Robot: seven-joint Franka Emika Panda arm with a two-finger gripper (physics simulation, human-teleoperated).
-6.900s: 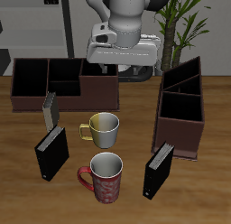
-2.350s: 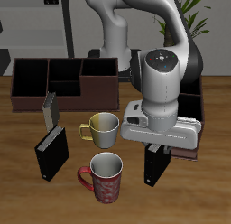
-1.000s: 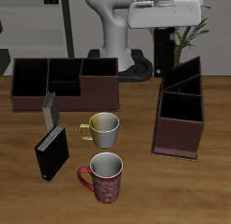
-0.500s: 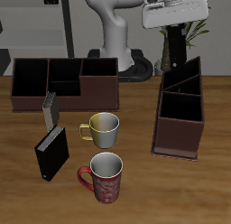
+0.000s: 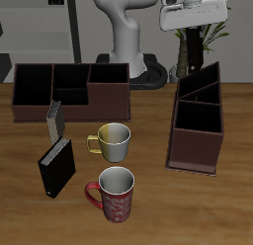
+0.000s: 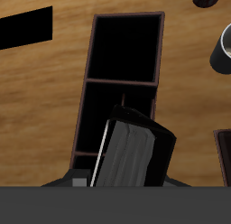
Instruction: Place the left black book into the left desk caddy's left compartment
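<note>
table (image 5: 143, 224): wood top, bare strip along the near edge and a wide open lane in the middle between the two caddies
left desk caddy (image 5: 198, 125): maroon, sits clear of the table's near edge with bare wood all round; wrist view looks straight down into it (image 6: 122, 83), insides just read as black
other caddy (image 5: 69, 89): darker brown, at the far side, its end cut off by the frame
gripper (image 5: 194, 14): up high above the maroon caddy's far end, clamped on a black book (image 5: 186, 53); fingers mostly hidden by the housing
held black book: hangs upright in the air just over the left compartment (image 5: 205, 83), not inside it; in the wrist view (image 6: 135, 155) it hides part of the caddy
second black book (image 5: 56, 167): standing near the grey book (image 5: 53, 121)
mugs: yellow mug (image 5: 112, 141), red mug (image 5: 116, 193) nearer the front edge
</note>
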